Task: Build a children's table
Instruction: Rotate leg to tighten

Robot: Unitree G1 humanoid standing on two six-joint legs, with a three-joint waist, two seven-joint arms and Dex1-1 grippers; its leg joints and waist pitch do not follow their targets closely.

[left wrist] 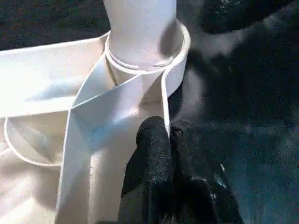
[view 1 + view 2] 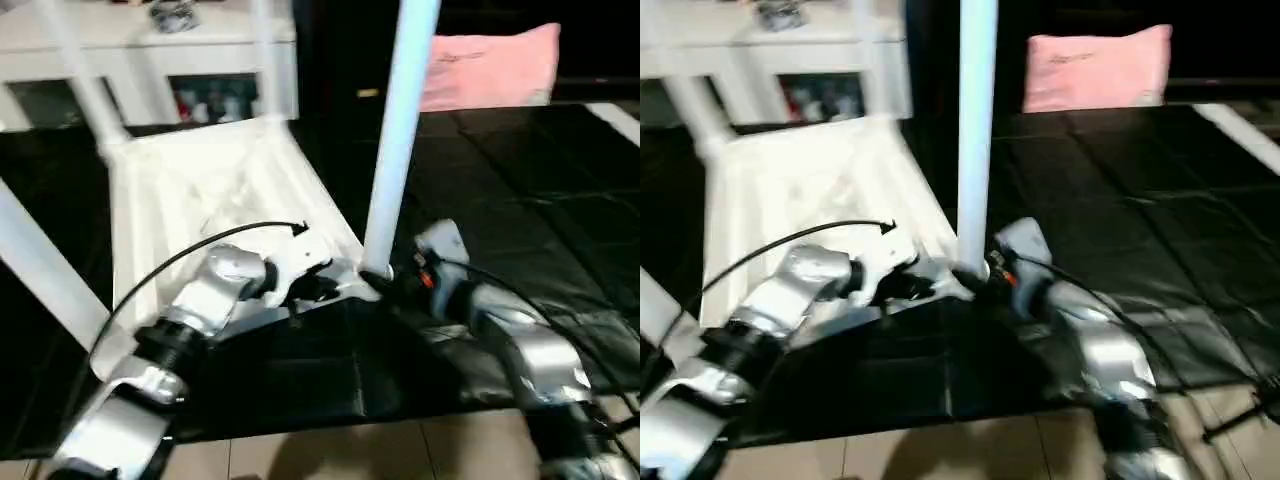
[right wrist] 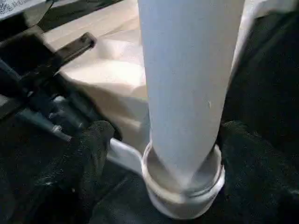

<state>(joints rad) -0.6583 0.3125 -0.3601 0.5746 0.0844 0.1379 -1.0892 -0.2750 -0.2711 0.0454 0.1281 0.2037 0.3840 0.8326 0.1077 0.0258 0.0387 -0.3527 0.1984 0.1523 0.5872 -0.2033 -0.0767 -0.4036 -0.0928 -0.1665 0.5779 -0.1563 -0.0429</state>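
Observation:
The children's table lies upside down on a black mat, its ribbed white tabletop (image 2: 200, 190) facing up. A white leg (image 2: 400, 130) stands upright in the near right corner socket (image 3: 182, 196). Other legs rise at the far left corner (image 2: 85, 80), the far right corner (image 2: 265, 50) and the near left (image 2: 40, 265). My left gripper (image 1: 163, 135) is shut on the tabletop's thin rim, just beside that near right socket. My right gripper (image 3: 170, 158) is open around the base of the upright leg, with one black finger (image 3: 88, 154) well off one side of it and the other finger close beside the socket.
A white cabinet (image 2: 150, 60) with glass doors stands behind the tabletop. A pink cushion (image 2: 490, 65) lies at the back right. The black mat (image 2: 520, 200) spreads to the right, with pale floor tiles (image 2: 330, 450) along the near edge. A black cable (image 2: 180, 255) arcs over my left forearm.

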